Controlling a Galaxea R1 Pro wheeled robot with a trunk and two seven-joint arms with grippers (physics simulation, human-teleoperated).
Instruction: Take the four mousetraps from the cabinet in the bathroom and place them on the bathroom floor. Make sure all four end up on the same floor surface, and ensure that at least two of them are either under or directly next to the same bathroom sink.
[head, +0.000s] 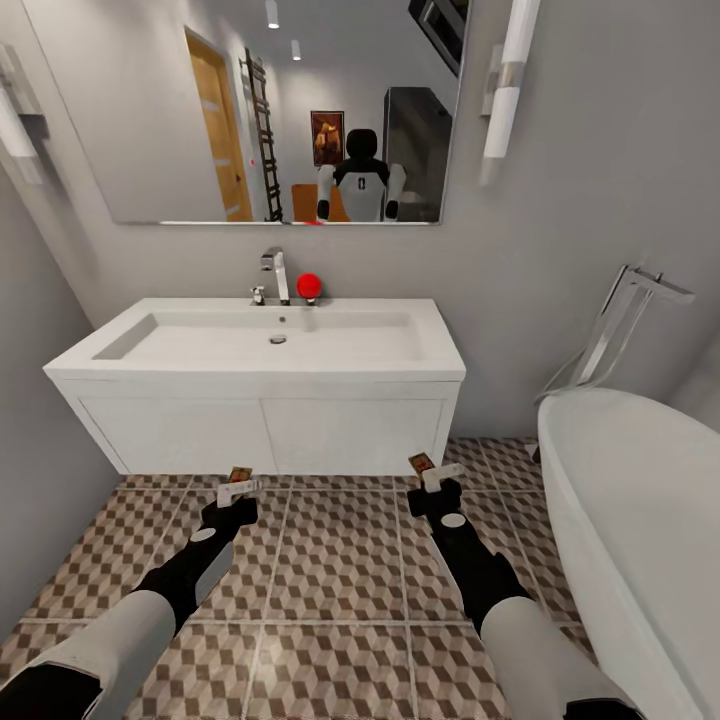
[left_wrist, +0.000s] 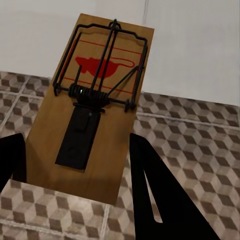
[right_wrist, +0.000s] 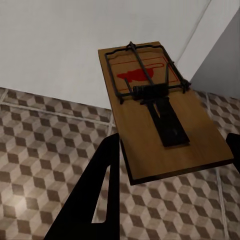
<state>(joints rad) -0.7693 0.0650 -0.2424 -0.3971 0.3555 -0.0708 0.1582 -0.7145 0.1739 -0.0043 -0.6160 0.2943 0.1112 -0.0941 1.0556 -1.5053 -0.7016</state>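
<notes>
Each gripper holds a tan wooden mousetrap with dark wire and a red mark. My left gripper (head: 238, 489) is shut on one mousetrap (left_wrist: 92, 107), seen small in the head view as a mousetrap (head: 240, 474) above the cube-patterned bathroom floor (head: 330, 570). My right gripper (head: 436, 478) is shut on the other mousetrap (right_wrist: 157, 115), whose tip (head: 420, 463) shows in the head view. Both are held above the tiles just in front of the white vanity box (head: 270, 430) under the bathroom sink (head: 270, 340) with its chrome faucet (head: 274, 272). The cabinet is in view.
A white bathtub (head: 640, 520) fills the right side, with a chrome floor-standing tap (head: 625, 325) behind it. A grey wall (head: 40, 440) closes the left. A red ball-like object (head: 308, 286) sits by the faucet. A mirror (head: 290, 110) hangs above the sink.
</notes>
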